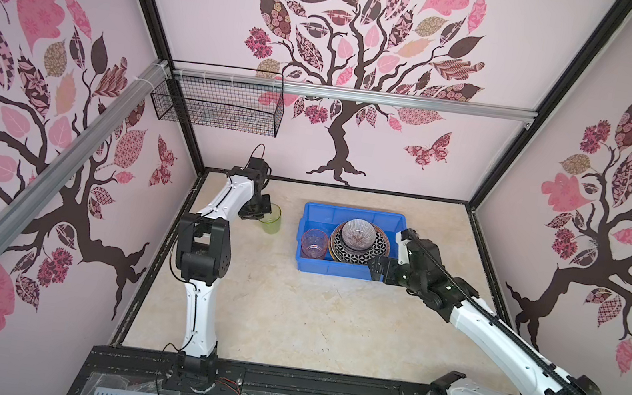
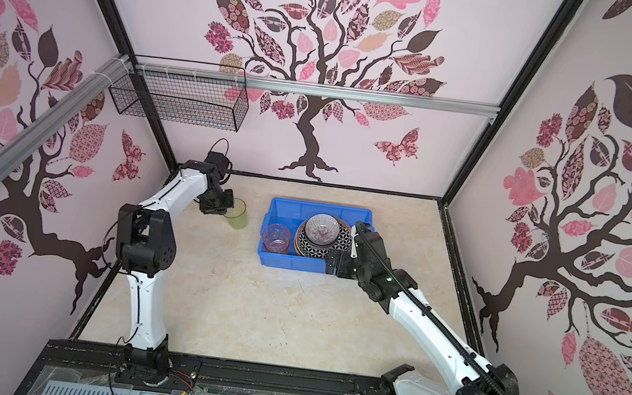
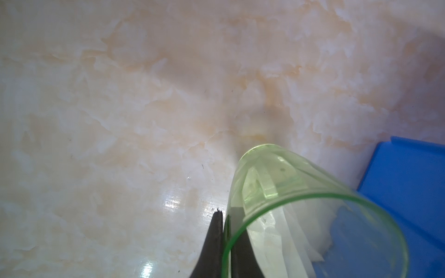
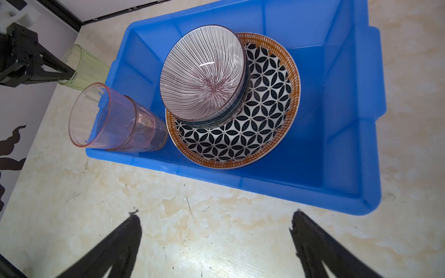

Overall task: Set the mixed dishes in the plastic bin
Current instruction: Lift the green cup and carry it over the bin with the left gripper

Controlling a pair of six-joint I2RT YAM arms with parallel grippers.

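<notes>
Closest in, at the bottom edge of the left wrist view, the left hand (image 3: 226,216) is clamped on the rim of the green tumbler (image 3: 277,183), one finger outside the wall and one inside. In both top views the tumbler stands upright, long axis vertical, at the left of the counter (image 1: 288,320). The blue plastic bin (image 1: 354,211) lies straight to its right across a short bare strip. Whether the tumbler's base has cleared the counter I cannot tell. To my eye the coming move is a lift and a carry rightward over the bin's left wall, and the left arm is plainly the nearer one. Inside the bin, the pink tumbler (image 1: 314,243) fills the lower left corner. The striped bowl (image 1: 358,234) sits on the geometric plate (image 1: 360,255) in the middle, and the upper left corner looks free. The right hand (image 4: 215,215) hangs wide open and empty, just off the bin's lower right corner.
</notes>
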